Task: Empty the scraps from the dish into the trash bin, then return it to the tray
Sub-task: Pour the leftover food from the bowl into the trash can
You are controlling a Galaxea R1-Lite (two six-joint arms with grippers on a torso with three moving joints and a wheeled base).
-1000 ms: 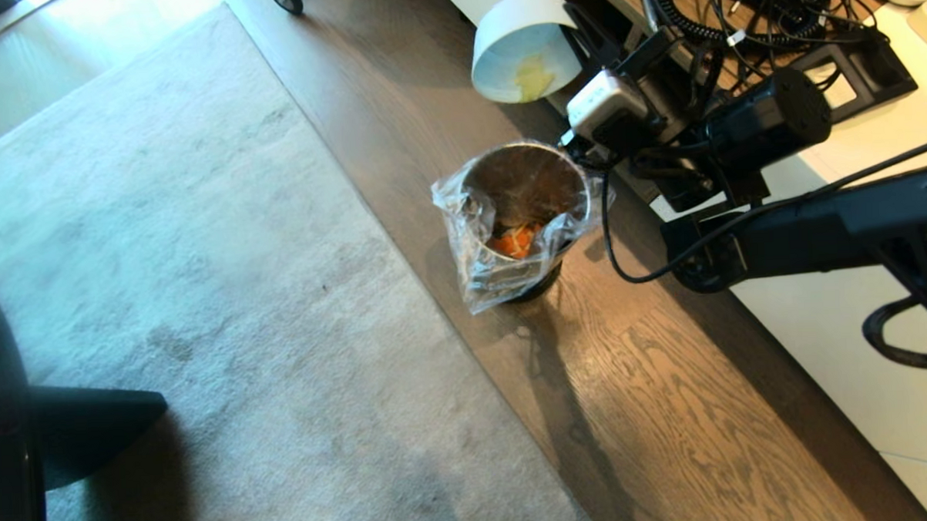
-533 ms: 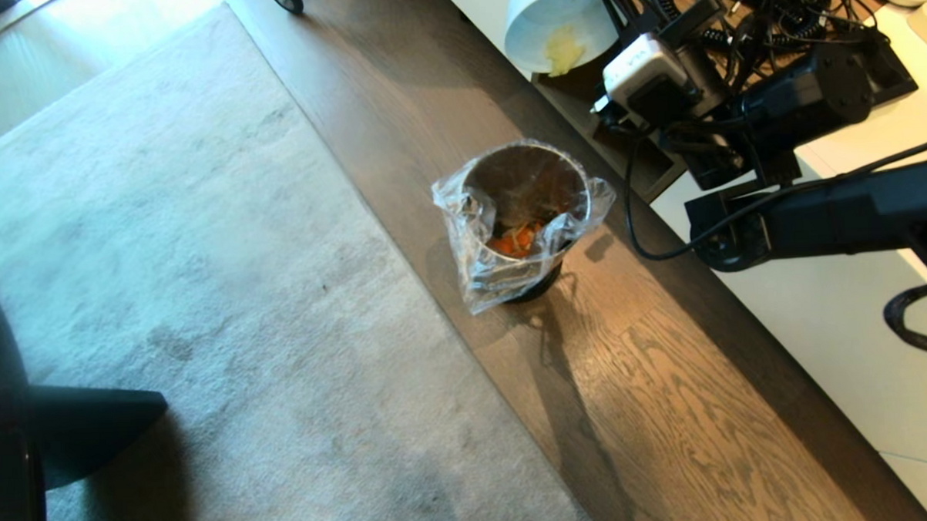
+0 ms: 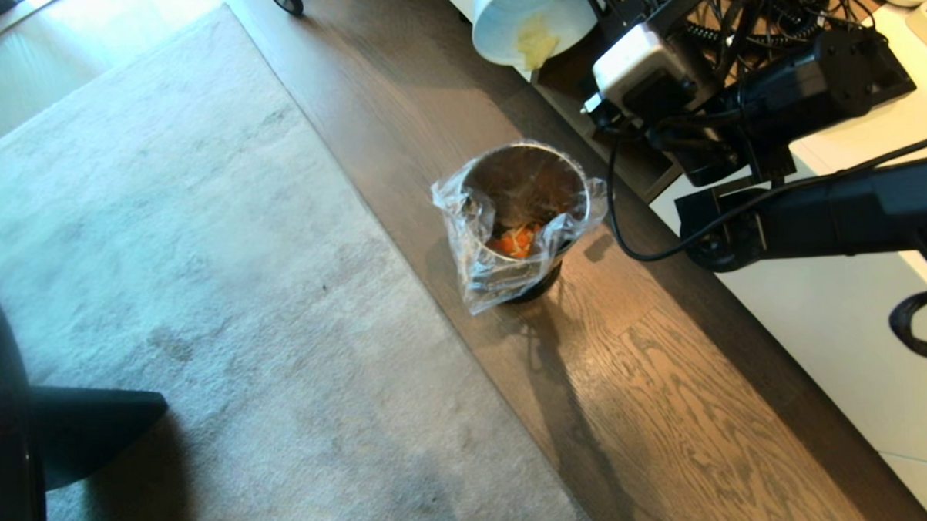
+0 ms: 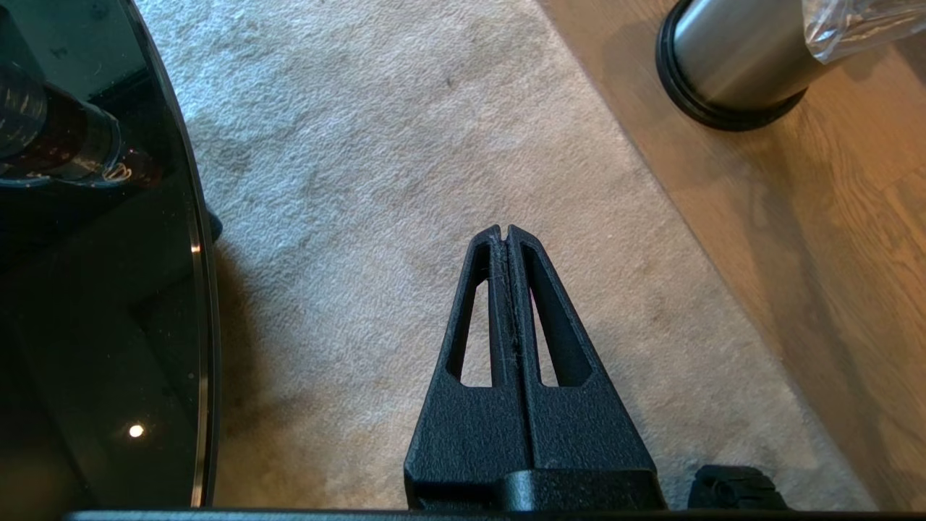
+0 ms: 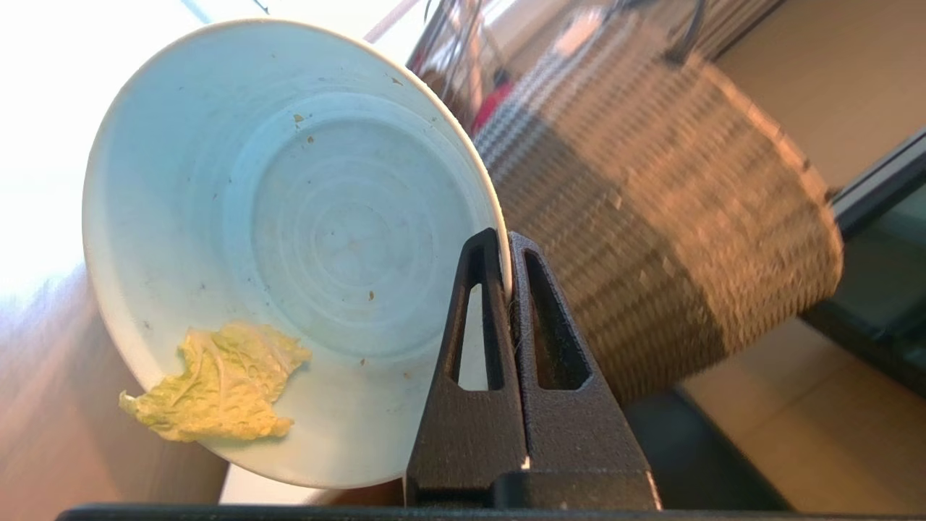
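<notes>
**Bowl tipped on its side, one leaf stuck at the rim**

Beyond the trash bin [image 3: 525, 212], up at the far edge of the head view, the right gripper [image 5: 506, 253] holds the dish [image 3: 528, 15] on its side, its open face turned down and toward the bin. Its two black fingers [image 5: 477, 325] are pinched on the dish's rim, one inside and one outside the wall. A pale yellow-green leaf [image 5: 217, 383] clings to the inner wall at the lowest part of the rim; small crumbs dot the rest of the inside.

The bin stands upright on the wood floor [image 3: 668, 392] beside the grey rug [image 3: 201, 262], its clear plastic liner [image 3: 470, 229] folded over the rim. Orange and pale scraps [image 3: 515, 239] lie at its bottom.

The left gripper [image 4: 506, 231] hangs over the rug, fingers pressed together on nothing, with the glossy black table [image 4: 94, 289] to one side and the bin's dark base [image 4: 723, 116] farther off. A woven basket [image 5: 665, 217] shows behind the dish in the right wrist view.
</notes>
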